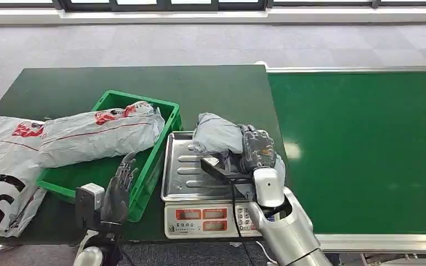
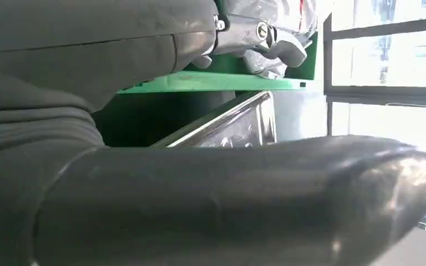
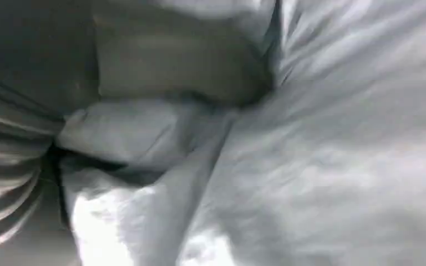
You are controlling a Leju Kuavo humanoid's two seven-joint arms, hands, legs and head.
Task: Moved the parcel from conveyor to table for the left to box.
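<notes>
A crumpled grey parcel (image 1: 217, 133) lies on the steel pan of a scale (image 1: 184, 169), just left of the green conveyor (image 1: 366, 149). My right hand (image 1: 258, 149) is letting go of the parcel's right end; in the right wrist view the grey plastic of the parcel (image 3: 333, 144) presses right up against the hand. My left hand (image 1: 120, 185) stands upright with fingers apart and empty, in front of the green crate (image 1: 169, 118). In the left wrist view, the left hand's thumb (image 2: 238, 199) lies before the crate's rim (image 2: 211, 82) and the pan (image 2: 227, 124).
A long grey parcel with red print (image 1: 97, 133) lies across the crate. A large flat bag (image 1: 3, 160) sits on the dark green table (image 1: 144, 83) at the far left. The scale's display (image 1: 199, 213) faces me at the table's front edge.
</notes>
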